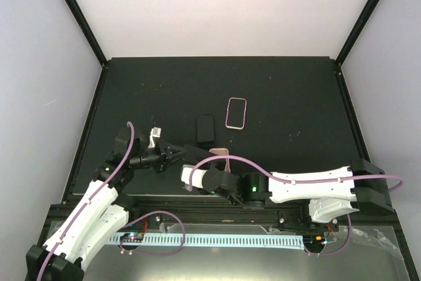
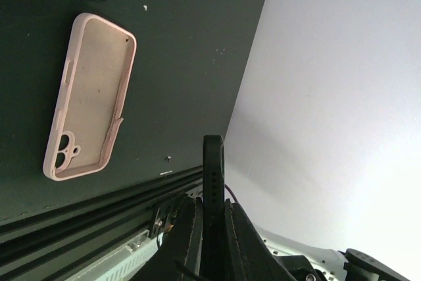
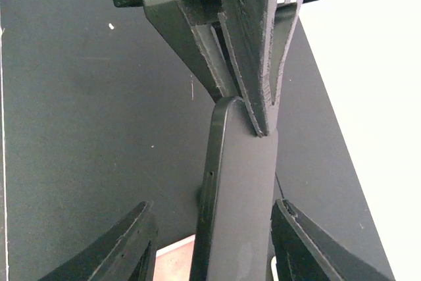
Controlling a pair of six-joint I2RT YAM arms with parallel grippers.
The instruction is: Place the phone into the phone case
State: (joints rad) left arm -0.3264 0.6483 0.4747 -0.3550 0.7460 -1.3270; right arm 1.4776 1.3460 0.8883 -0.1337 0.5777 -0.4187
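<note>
My left gripper (image 1: 175, 154) is shut on a black phone (image 1: 192, 152) and holds it on edge above the table. In the left wrist view the phone (image 2: 213, 169) stands edge-on between the closed fingers (image 2: 189, 228). The pink phone case (image 2: 89, 97) lies open side up on the dark mat beside it, and shows in the top view (image 1: 221, 153) just right of the phone. My right gripper (image 1: 195, 164) is open. In its wrist view its fingers (image 3: 141, 241) stand apart on either side of the phone (image 3: 240, 208), not touching it, with the case's corner (image 3: 172, 261) below.
A second black phone (image 1: 206, 130) and a pink-rimmed case (image 1: 237, 112) lie on the mat further back; both show at the top edge of the left wrist view. The table's near rail (image 2: 99, 208) runs just under the left gripper.
</note>
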